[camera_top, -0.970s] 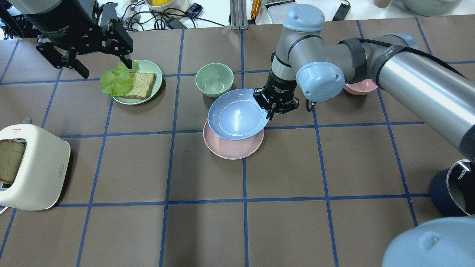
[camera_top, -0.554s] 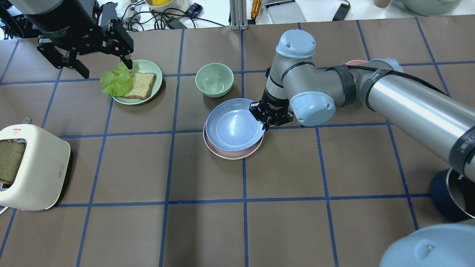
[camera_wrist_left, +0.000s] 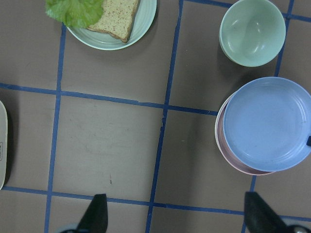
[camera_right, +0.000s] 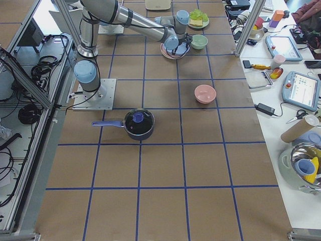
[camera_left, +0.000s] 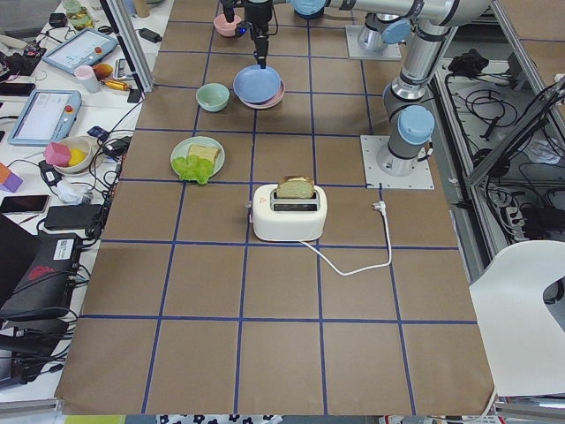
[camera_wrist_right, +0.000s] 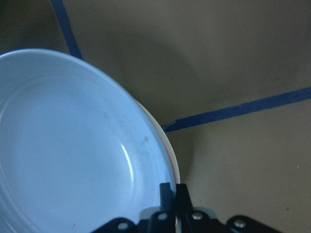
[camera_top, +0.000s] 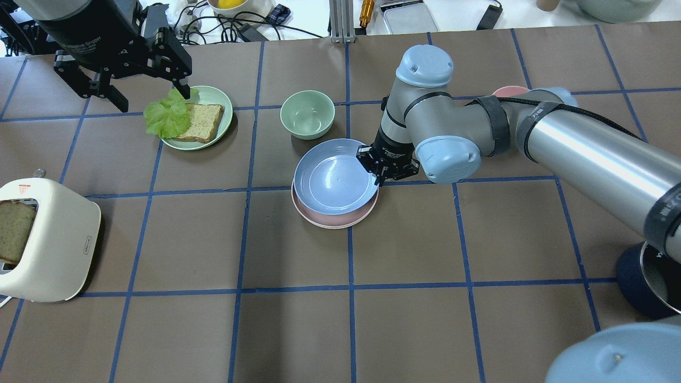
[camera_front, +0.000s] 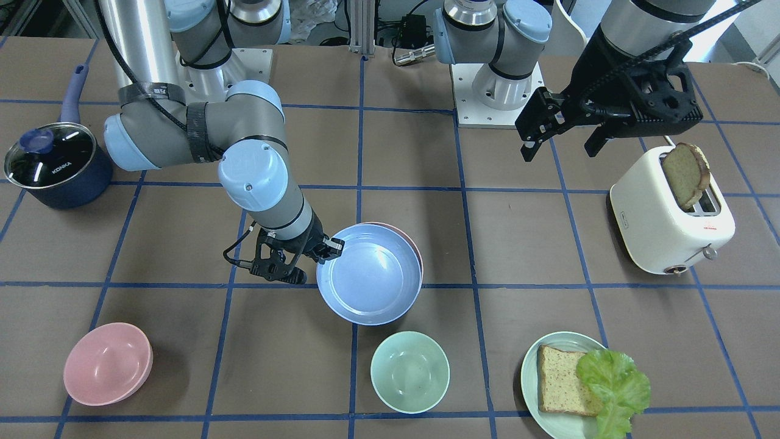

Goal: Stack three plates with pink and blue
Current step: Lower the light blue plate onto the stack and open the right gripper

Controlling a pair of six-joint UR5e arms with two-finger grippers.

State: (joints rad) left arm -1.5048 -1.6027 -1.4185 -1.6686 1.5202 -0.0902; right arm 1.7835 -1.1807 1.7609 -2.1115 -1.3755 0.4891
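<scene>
- The right arm (camera_top: 585, 154) is a polished silver tube with grey joints and round pale-blue caps (camera_top: 424, 64).
- A black cable (camera_top: 585, 109) runs along it under black straps (camera_top: 497, 125).
- The right hand (camera_top: 379, 180) is small and black, with white lettering on its collar and round screw heads at the finger roots.
- The left hand (camera_front: 560, 150) is larger, black and angular, with bare linkages.
- The left arm (camera_front: 627, 21) is silver too.
- Both arms stand on white square plates (camera_front: 496, 116).

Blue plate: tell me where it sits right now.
In the overhead view the blue plate is near the table's middle, over the pink plate, just below the mint bowl, with the right gripper pinching its right rim.
</scene>
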